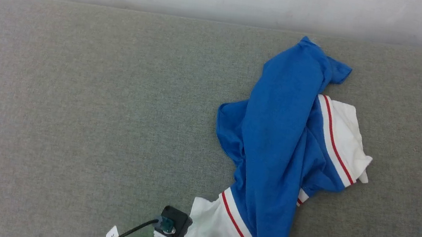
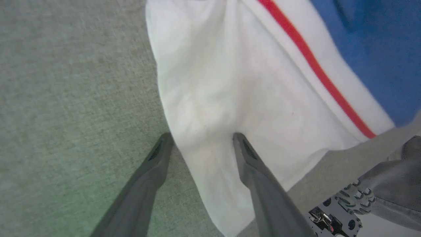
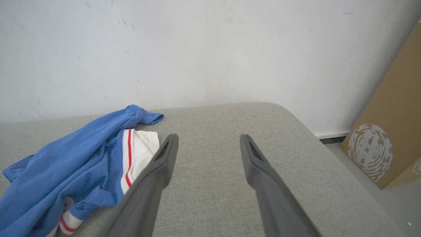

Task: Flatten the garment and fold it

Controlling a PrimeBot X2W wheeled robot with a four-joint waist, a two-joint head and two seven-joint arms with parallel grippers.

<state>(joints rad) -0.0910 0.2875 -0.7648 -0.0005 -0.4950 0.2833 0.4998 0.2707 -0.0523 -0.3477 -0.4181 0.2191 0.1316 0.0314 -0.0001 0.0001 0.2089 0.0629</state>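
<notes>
Head view: the garment [image 1: 274,144] lies crumpled on the grey padded surface [image 1: 69,114], right of centre. Its long axis runs from the far edge of the surface toward the robot, with a blue corner at the far end and a white sleeve [image 1: 215,228] at the near end. The left wrist module [image 1: 172,223] sits just beside that near sleeve. A second white sleeve lies bunched on the garment's right side.

Left wrist view: the left gripper [image 2: 202,141] stands with its fingers spread wide and has hold of nothing. The white sleeve extends between and beyond the two fingers; one fingertip lies over the cloth and the other at the sleeve's edge. The red stripe and blue body lie further along, angled off to one side.

Right wrist view: the right gripper [image 3: 209,138] is likewise fully spread and empty, over bare surface. The garment lies well off to the side of its fingers. A cardboard box [image 3: 388,131] stands beyond the surface's edge.

Judgement: the left arm is nearer, so the next grasp likely falls to it, on the near sleeve.
</notes>
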